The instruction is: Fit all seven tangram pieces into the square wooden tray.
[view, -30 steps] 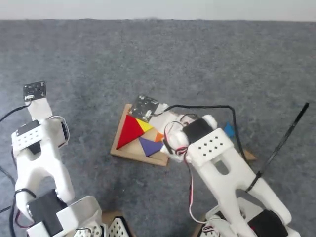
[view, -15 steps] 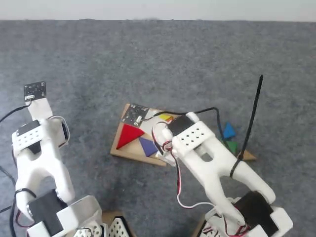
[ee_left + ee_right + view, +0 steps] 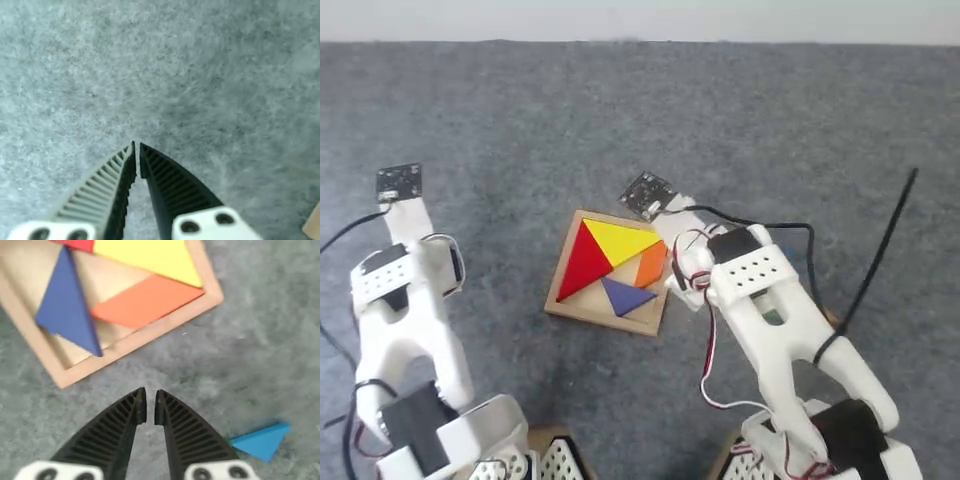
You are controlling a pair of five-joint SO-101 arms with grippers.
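4 pieces in tray: red triangle, yellow triangle, orange parallelogram, dark blue triangle. light blue triangle out on carpet, apart from tray. Jaws together, nothing held, both arms: right gripper over carpet just beside tray edge; left gripper over bare carpet, well apart from tray.

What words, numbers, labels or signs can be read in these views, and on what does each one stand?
None can be read in any view.
Left arm's circuit board: markings, if any, too small to read.
Right arm's circuit board: the same, too small to read.
Wooden tray, red triangle, yellow triangle, orange parallelogram, dark blue triangle, light blue triangle: plain, no print.
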